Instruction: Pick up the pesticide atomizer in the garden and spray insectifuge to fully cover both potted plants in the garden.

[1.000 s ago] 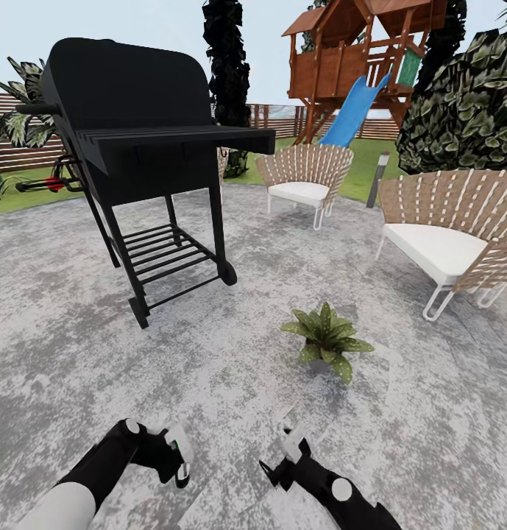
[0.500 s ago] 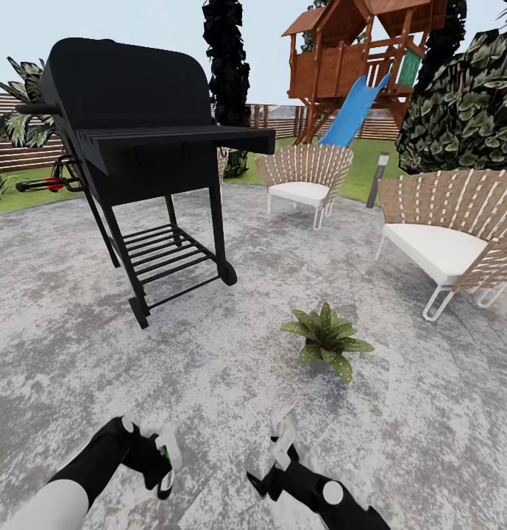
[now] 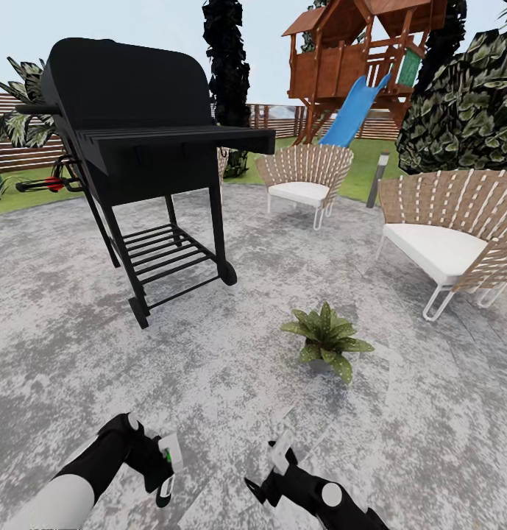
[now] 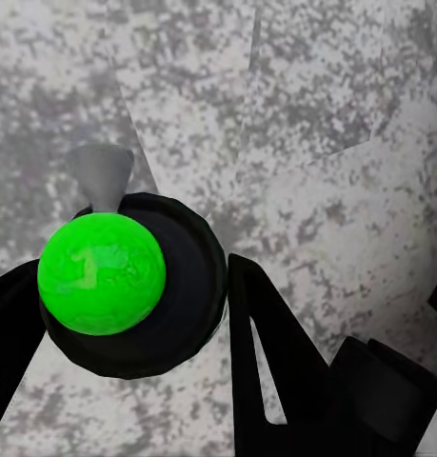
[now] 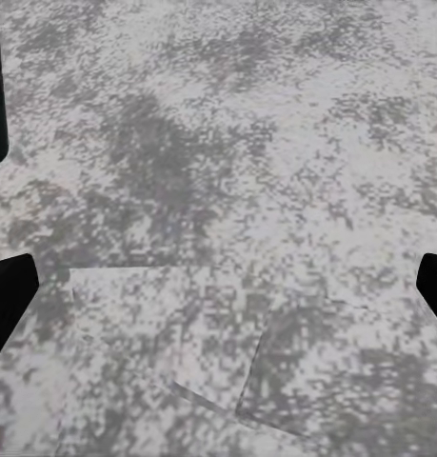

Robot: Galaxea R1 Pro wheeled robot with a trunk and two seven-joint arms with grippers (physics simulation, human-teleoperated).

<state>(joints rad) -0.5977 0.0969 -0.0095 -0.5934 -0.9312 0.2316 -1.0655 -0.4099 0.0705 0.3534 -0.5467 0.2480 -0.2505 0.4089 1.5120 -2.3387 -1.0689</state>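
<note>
Left hand (image 3: 165, 470) sits low in head view, just above the patio (image 3: 62, 353), black arm reaching in from lower left. Wrist cam: two black fingers (image 4: 275, 352) sit either side of a dark round-bodied item w/ bright green ball on top & small grey cone tip. This looks like the pesticide atomizer (image 4: 132, 276), seen end-on. Fingers are closed in against its body, so the hand is clamped on it. In head view a bit of green & white shows at that hand.

Right hand (image 3: 281, 450) is also low, approx level w/ the left and apart from it. Its wrist cam has dark fingertips (image 5: 9, 295) at opposite edges w/ bare mottled grey paving between, so it's spread wide, holding nothing, touching nothing.

One potted plant (image 3: 327, 342), a green rosette w/ pointed leaves, stands on the patio ahead of the right hand, near but clear of it; pot mostly hidden by leaves.

Black grill (image 3: 135, 147) on wheeled frame stands ahead-left, well apart from the plant. Two slatted chairs w/ white cushions: one further back (image 3: 305, 180), one at right (image 3: 452, 228). Beyond them are lawn (image 3: 25, 199), brown slat fence (image 3: 10, 132) and a wooden playhouse (image 3: 356, 51) w/ blue slide (image 3: 352, 110).
</note>
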